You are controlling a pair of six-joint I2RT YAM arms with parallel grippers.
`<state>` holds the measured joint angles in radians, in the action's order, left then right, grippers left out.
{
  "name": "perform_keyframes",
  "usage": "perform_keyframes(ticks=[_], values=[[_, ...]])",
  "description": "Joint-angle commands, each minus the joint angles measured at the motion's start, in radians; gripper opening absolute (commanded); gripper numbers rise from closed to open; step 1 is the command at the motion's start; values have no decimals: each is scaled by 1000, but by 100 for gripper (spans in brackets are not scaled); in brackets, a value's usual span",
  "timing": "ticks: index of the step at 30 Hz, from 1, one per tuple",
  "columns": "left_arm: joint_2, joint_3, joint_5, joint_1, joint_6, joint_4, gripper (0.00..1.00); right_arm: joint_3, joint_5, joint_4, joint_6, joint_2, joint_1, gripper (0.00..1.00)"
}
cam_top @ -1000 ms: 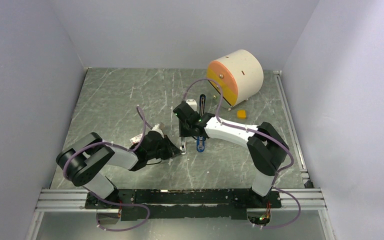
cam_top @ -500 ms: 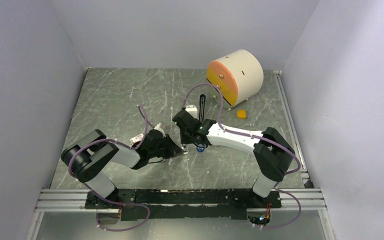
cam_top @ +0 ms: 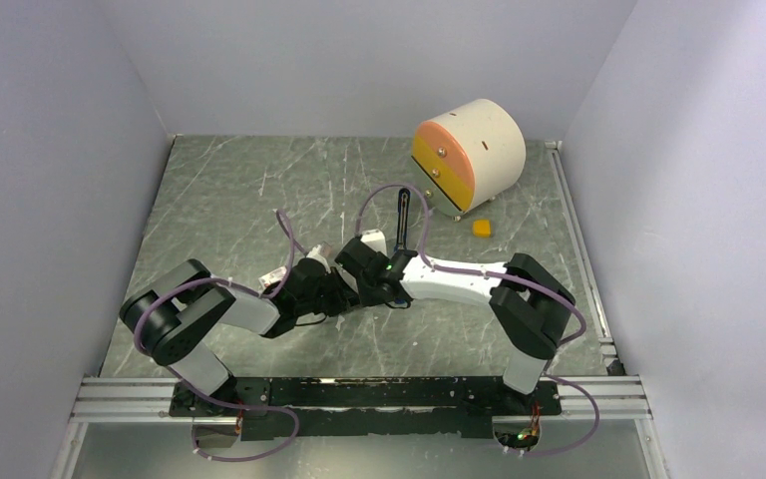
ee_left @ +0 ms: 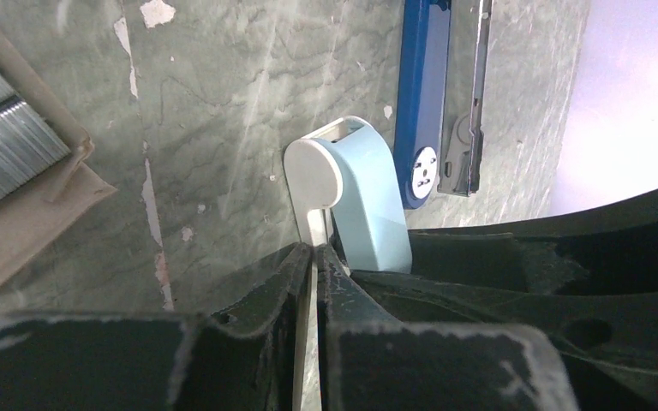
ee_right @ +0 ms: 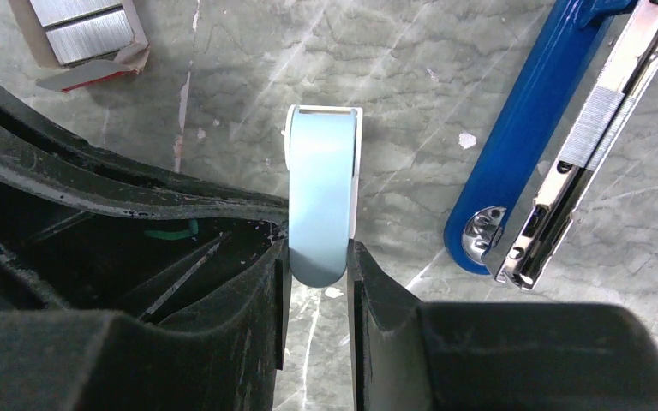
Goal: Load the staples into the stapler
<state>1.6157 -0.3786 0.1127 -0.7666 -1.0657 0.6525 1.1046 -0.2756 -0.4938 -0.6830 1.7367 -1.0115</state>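
The right end effector (ee_right: 317, 278) was squeezed narrow on the pale blue piece (ee_right: 319, 180), holding its round end. The left end effector (ee_left: 313, 257) was pinched shut on that piece's thin white side. Just right of the right end effector lay the stapler (ee_right: 527, 120), open, on the surface (ee_right: 223, 103). Farther off to its left, the staples (ee_right: 94, 34) sat in a torn box (ee_right: 86, 77).

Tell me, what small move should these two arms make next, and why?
My guess: the right gripper lets go of the pale-blue piece, leaving the left gripper to hold it. Both are shut on it, the left seemingly on its white edge, and it lies between the staples and the opened stapler.
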Motion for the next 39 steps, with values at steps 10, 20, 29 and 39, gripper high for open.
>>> perform_keyframes(ticks=[10,20,29,39], values=[[-69,75,-108,3,59,-148,17,-23,9,-23,-6,119,-10,23],[-197,92,-158,1,71,-236,17,-22,-10,-33,1,204,-14,24],[-296,107,-210,2,70,-314,18,20,-14,-30,21,240,-12,26],[-389,124,-265,2,75,-371,17,63,-92,-17,19,97,-8,34]])
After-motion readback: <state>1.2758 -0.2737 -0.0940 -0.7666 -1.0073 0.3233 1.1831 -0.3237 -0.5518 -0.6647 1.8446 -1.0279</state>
